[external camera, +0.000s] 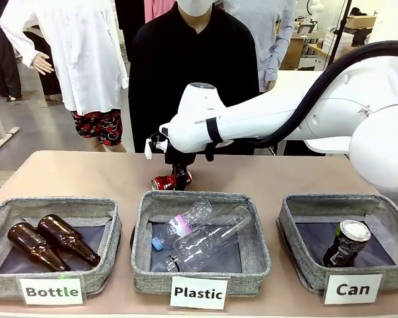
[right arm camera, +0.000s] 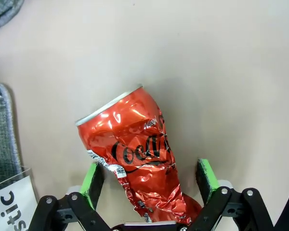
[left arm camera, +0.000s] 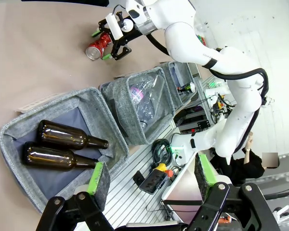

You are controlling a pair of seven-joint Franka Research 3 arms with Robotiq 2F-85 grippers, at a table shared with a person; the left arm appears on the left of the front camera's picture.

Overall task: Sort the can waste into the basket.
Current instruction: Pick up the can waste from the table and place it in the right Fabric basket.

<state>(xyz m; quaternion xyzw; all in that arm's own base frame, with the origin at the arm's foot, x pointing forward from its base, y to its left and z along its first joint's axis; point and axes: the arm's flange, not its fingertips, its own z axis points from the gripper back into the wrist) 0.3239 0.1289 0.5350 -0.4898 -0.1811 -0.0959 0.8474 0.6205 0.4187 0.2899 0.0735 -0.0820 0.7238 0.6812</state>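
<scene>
A crushed red can [external camera: 164, 182] lies on its side on the table, just behind the middle basket. My right gripper [external camera: 178, 176] is down over it, open. In the right wrist view the red can [right arm camera: 135, 154] lies between the two green pads [right arm camera: 92, 185], which stand apart from its sides. A dark can with a silver-white top [external camera: 347, 242] leans inside the grey basket labelled "Can" [external camera: 298, 265] at the right. My left gripper [left arm camera: 151, 180] hangs open and empty above the left end of the table. From there my right gripper [left arm camera: 102, 44] straddles the red can [left arm camera: 95, 48].
The "Plastic" basket [external camera: 142, 265] in the middle holds clear plastic bottles [external camera: 205, 238]. The "Bottle" basket [external camera: 0, 281] at the left holds two brown glass bottles [external camera: 50, 242]. A person in black [external camera: 179, 59] stands at the table's far side. Bare tabletop stretches behind the baskets.
</scene>
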